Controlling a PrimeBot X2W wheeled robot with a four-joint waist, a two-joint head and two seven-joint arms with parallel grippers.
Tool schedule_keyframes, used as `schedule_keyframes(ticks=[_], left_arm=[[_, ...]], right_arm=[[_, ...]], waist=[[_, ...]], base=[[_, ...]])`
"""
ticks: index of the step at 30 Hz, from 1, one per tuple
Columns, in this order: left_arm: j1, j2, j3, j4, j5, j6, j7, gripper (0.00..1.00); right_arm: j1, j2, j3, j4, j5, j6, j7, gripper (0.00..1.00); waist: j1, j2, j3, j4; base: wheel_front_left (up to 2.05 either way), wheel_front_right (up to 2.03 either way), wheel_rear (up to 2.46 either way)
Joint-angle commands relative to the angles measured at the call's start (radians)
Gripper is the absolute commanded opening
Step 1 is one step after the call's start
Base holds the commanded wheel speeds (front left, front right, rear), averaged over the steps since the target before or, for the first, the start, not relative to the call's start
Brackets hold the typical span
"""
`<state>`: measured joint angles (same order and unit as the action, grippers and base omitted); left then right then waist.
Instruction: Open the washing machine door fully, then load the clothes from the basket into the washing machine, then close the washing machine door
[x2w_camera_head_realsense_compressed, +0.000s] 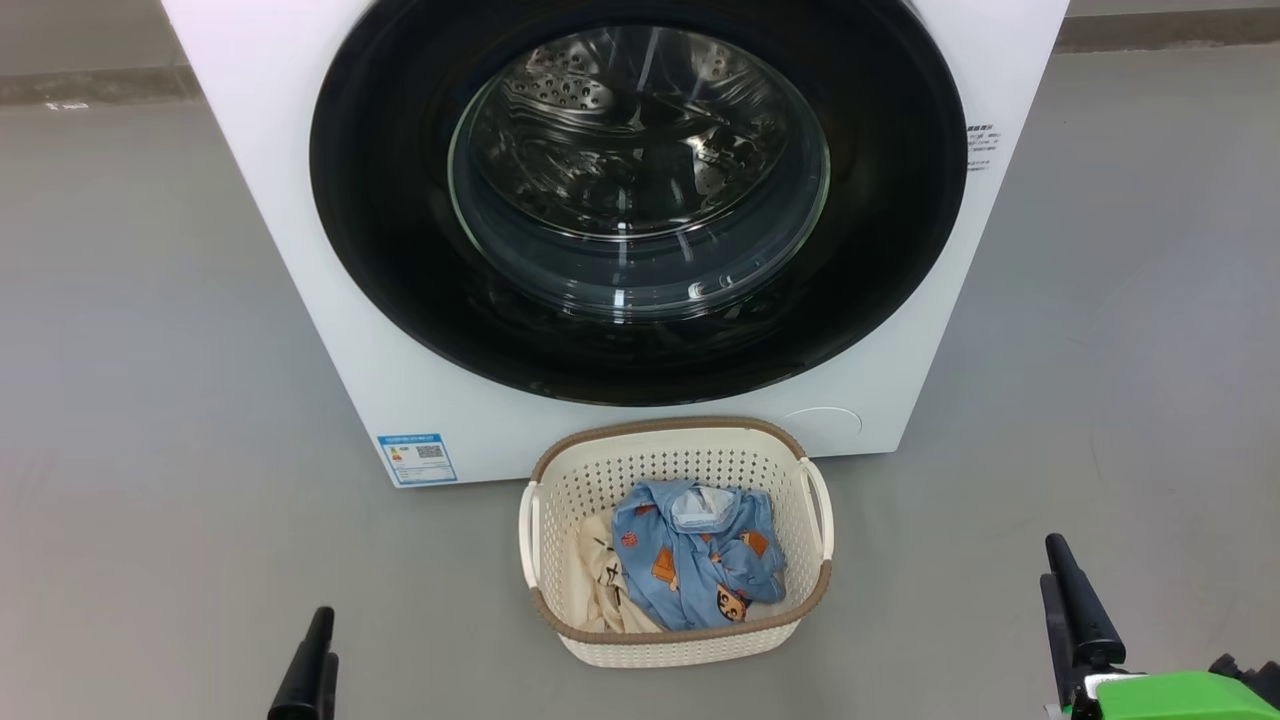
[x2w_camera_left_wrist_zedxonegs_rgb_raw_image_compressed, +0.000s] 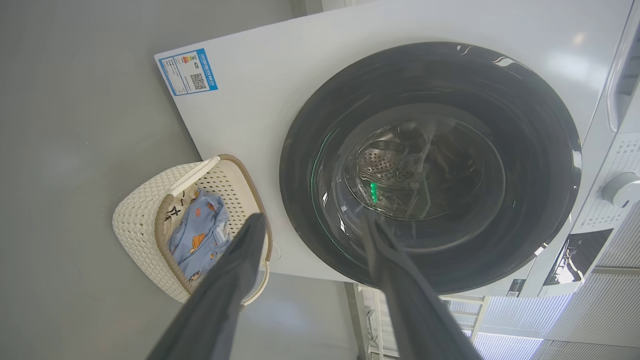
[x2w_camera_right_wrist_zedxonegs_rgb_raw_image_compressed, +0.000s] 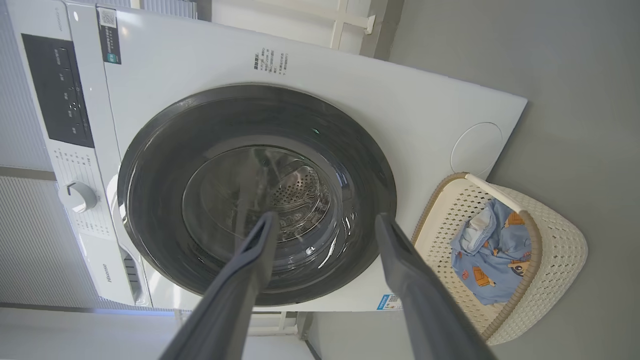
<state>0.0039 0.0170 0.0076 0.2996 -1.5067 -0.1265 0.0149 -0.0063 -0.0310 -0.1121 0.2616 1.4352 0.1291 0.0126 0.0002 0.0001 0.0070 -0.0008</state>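
The washing machine has a smooth white casing. Its door is glossy black around clear glass, with a shiny perforated steel drum behind. In front of the washing machine, a perforated plastic basket holds soft cloth clothes on a matt floor.

Closed door across the drum — open-topped basket close before it, maybe touching.

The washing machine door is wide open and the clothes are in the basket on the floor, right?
Not quite. The door is shut against the washing machine, as the head view shows. The clothes are in the basket on the floor.
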Motion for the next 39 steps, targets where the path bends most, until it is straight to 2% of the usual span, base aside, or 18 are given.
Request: schedule_keyframes(ticks=[1,15,39], left_arm=[[-0.027,0.018,0.005,-0.031,0.023,-0.002,-0.013,1.00],[-0.031,0.029,-0.013,-0.045,0.211,-0.002,-0.054,1.00],[-0.026,0.037,-0.029,-0.083,0.618,-0.003,-0.122,1.00]], right_arm=[[-0.024,-0.011,0.009,-0.038,-0.033,0.000,-0.012,1.00],[-0.020,-0.028,0.036,-0.080,-0.261,0.001,-0.053,1.00],[-0.016,-0.051,0.058,-0.106,-0.748,0.001,-0.120,1.00]], waist=[[-0.0001,-0.0001,0.000,0.000],[-0.0001,-0.0001,-0.001,0.002],[-0.0002,-0.0001,-0.001,0.007]], base=[[0.00,0.00,0.00],[0.00,0.00,0.00],[0.00,0.00,0.00]])
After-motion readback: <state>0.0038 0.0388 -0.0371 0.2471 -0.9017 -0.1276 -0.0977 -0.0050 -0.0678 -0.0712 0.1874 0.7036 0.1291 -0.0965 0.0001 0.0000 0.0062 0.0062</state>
